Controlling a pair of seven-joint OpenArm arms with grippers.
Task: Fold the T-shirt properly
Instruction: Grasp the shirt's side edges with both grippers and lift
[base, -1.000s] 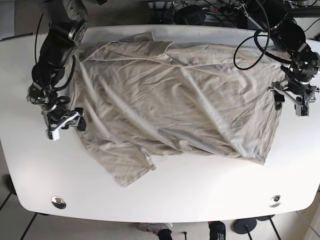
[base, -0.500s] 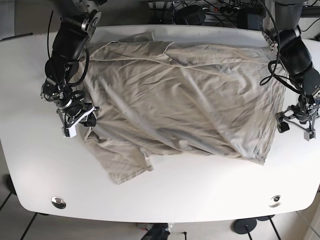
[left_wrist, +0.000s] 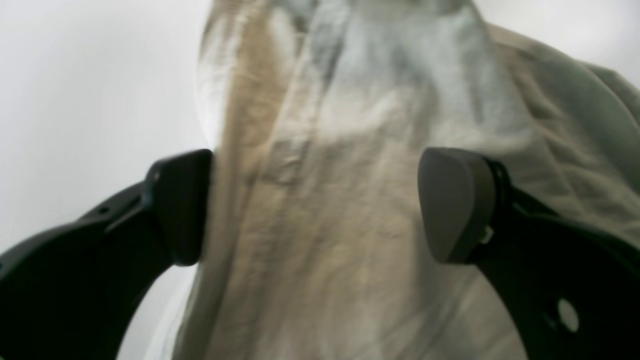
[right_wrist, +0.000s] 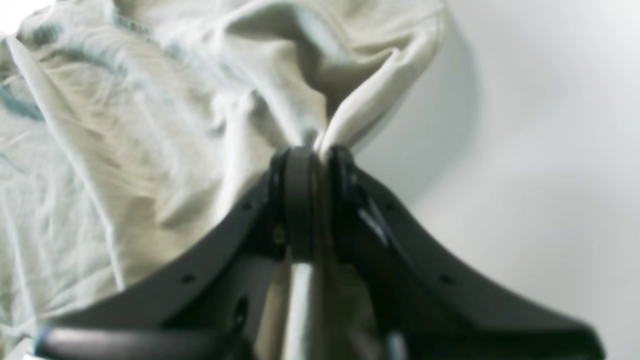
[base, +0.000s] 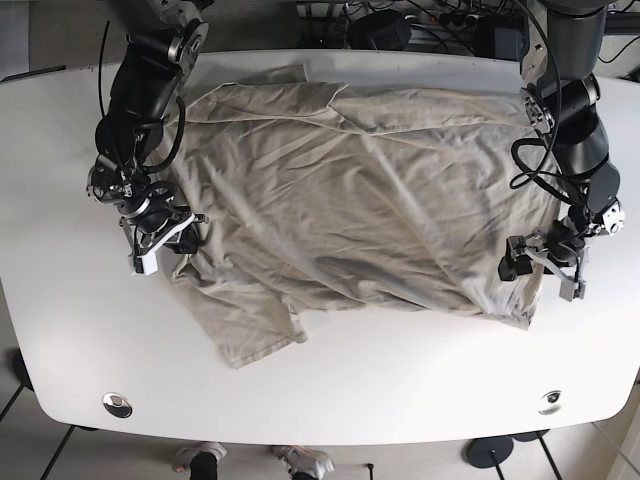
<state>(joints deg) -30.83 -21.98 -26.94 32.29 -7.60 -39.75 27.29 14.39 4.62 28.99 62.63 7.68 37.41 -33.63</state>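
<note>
A wrinkled beige T-shirt (base: 350, 200) lies spread over the white table (base: 400, 390), one sleeve (base: 250, 335) pointing to the near left. My right gripper (base: 165, 240) is at the shirt's left edge. The right wrist view shows this gripper (right_wrist: 311, 155) shut on a pinched fold of the T-shirt (right_wrist: 150, 100). My left gripper (base: 540, 262) is at the shirt's near-right corner. In the left wrist view it (left_wrist: 312, 200) stands open, with the T-shirt (left_wrist: 325, 150) running between its fingers (left_wrist: 452, 205); whether they touch the cloth is unclear.
Black cables and gear (base: 420, 20) crowd the table's far edge. Two round metal fittings (base: 117, 404) (base: 550, 402) sit near the front corners. Someone's shoes (base: 300, 462) show below the front edge. Bare table runs along the front and both sides.
My left gripper has come down and inward from beside the shirt onto its near-right corner. My right gripper has shifted a little and closed on the cloth at the shirt's left edge.
</note>
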